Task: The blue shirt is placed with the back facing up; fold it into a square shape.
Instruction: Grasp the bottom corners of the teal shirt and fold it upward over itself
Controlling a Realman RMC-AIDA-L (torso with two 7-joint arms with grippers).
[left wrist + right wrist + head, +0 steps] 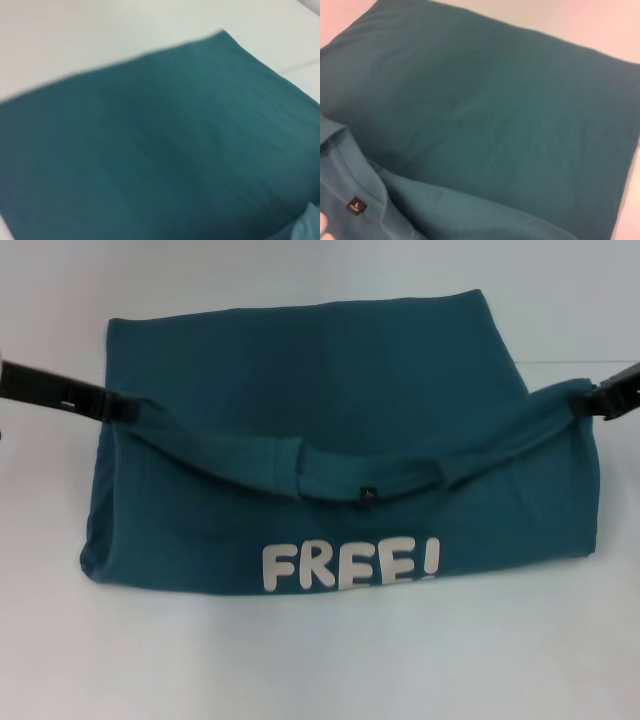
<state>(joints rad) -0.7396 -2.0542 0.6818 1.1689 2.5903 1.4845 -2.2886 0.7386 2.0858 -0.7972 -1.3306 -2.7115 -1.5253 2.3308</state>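
Head view: both hands, left hand (128, 406) and right hand (580, 400), pinch "FREE!" blue shirt (340, 380).

Head overhead; wrists close over shirt (330, 440)

One blue shirt (330, 440); two end effectors: left end effector (120, 405), right end effector (585, 400); one table (320, 660).

Blue shirt (340, 440) is covering the table's (320, 660) middle; bare strips are running along near and far edges.
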